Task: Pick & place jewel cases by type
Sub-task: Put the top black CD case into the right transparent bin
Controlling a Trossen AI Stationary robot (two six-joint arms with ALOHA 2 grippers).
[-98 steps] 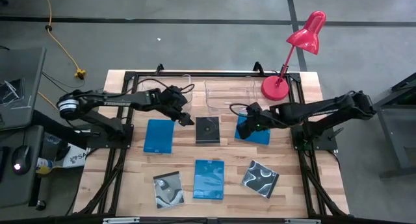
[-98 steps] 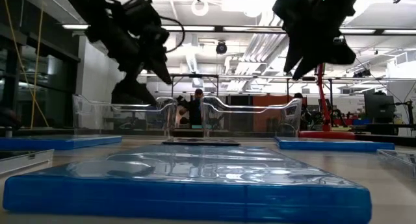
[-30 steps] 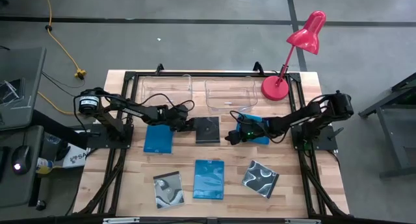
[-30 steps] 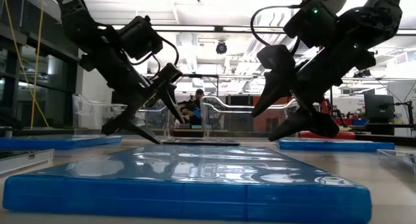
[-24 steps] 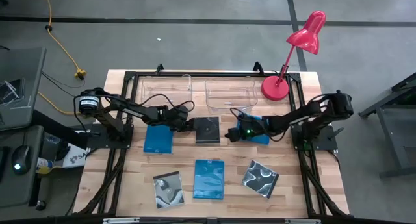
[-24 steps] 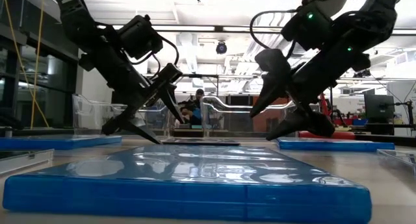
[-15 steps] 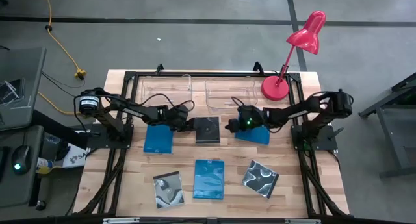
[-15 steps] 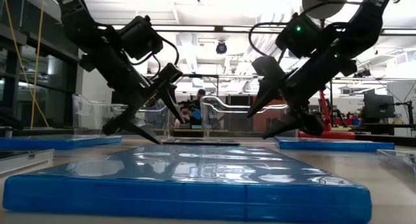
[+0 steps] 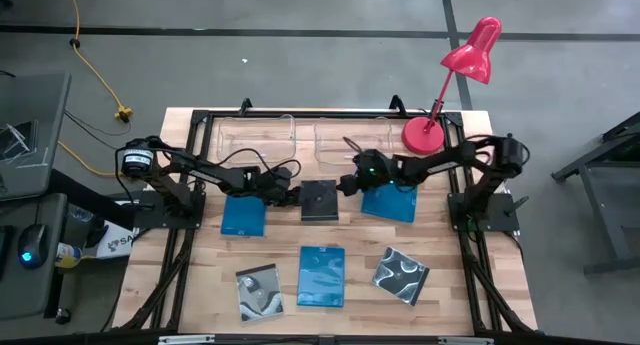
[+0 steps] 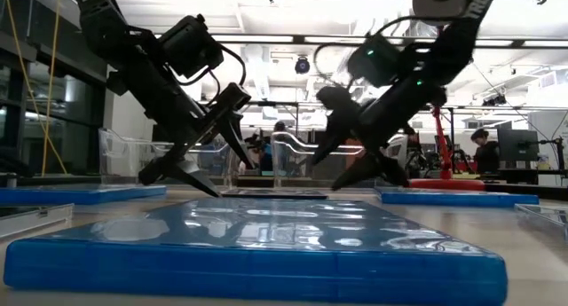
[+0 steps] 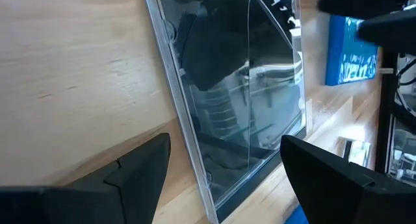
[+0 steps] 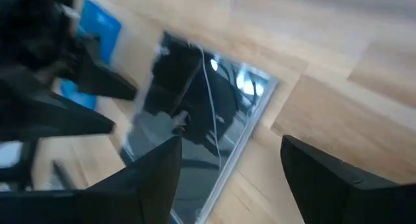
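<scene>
Black jewel case [image 9: 320, 199] lies flat between low-reaching left tool [image 9: 291, 195] and right tool [image 9: 346, 186], both released

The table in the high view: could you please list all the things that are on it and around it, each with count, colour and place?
Blue jewel cases: three, bright blue; one left of centre, one right of centre, one near the front middle.
Black jewel case: one, plain black, centre, between both grippers.
Swirl-cover jewel cases: two, silvery-grey on black; front left and front right.
Clear tubs: two, transparent, back edge, side by side.
Desk lamp: one, red, back right corner.
Table: one, light wood.
Cable: one, yellow, on the floor, back left.
Left gripper: dark, jaws open, at the black case's left edge.
Right gripper: dark, jaws open, at its right edge.
</scene>
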